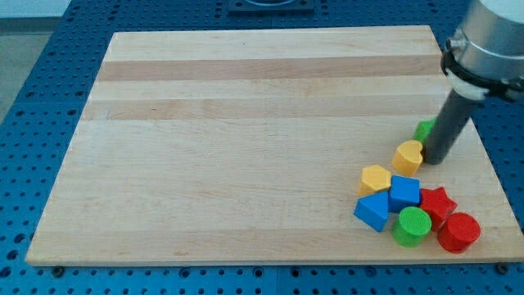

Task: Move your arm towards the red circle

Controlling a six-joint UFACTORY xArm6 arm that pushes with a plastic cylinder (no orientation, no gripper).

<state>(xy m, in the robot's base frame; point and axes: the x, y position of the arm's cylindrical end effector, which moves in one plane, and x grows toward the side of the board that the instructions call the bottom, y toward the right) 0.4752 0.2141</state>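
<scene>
The red circle [458,232] lies near the board's bottom right corner, touching a red star [437,202]. My tip [435,160] is down on the board at the right side, well above the red circle. It sits just right of a yellow heart-like block [408,156] and below a green block [424,129] that the rod partly hides. A green circle [413,225] lies left of the red circle.
A yellow pentagon-like block [375,179], a blue cube [404,193] and a blue triangle-like block [372,211] cluster left of the red star. The wooden board [246,147] rests on a blue pegboard table; its right edge runs close to the cluster.
</scene>
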